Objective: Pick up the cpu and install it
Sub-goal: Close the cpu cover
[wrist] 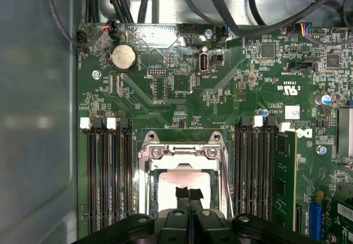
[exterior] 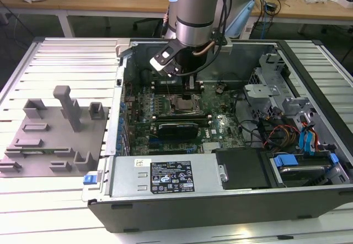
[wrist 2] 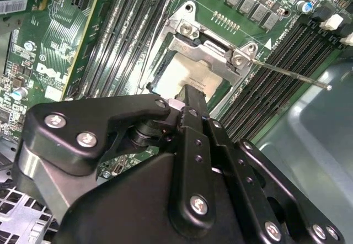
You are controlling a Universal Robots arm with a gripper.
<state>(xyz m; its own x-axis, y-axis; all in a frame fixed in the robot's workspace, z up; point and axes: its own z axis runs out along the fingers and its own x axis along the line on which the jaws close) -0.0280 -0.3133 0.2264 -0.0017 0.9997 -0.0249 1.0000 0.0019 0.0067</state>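
The cpu (wrist: pixel 168 182), a flat silvery-white square, lies inside the metal-rimmed socket frame (wrist: pixel 182 151) on the green motherboard (wrist: pixel 182 84). My gripper (wrist: pixel 188 192) hangs straight over it with its two black fingers pressed together, tips at or just above the chip's top; nothing shows between them. In the second wrist view the gripper (wrist 2: pixel 190 93) meets the near edge of the cpu (wrist 2: pixel 193 73), and the socket frame (wrist 2: pixel 212 51) lies along its far edge. In the exterior view the arm's wrist (exterior: pixel 193 28) stands over the socket (exterior: pixel 182 105) inside the open computer case (exterior: pixel 220 200).
A thin socket lever (wrist 2: pixel 292 74) sticks out sideways over the memory slots (wrist: pixel 107 172). A black card (exterior: pixel 176 129) sits just in front of the socket. Drive cages (exterior: pixel 265 84) and cables (exterior: pixel 276 133) crowd the exterior view's right. Grey fixture blocks (exterior: pixel 55 133) stand outside the case on the exterior view's left.
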